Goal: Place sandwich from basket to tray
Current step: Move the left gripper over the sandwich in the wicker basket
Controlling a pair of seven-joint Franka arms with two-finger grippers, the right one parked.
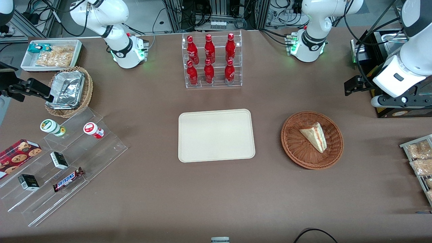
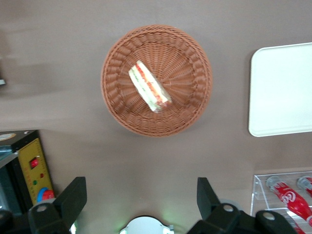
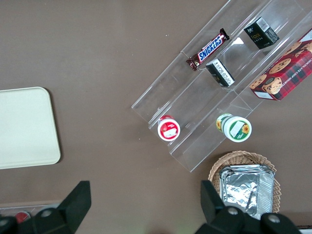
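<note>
Sandwich (image 1: 314, 136) lies in the round basket (image 1: 312, 158) beside the bare tray (image 1: 216, 135), its long edge running diagonally; the working arm's claw (image 2: 141, 195) hangs high above, fingers spread wide, nothing gripped, farther from the front camera.

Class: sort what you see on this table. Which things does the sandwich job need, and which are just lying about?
Needed: the sandwich, lying in the basket; the tray, bare; the gripper, open, high above the table near the basket.

Lying about: red bottles in their rack; Snickers bar; cookie box; foil trays.
</note>
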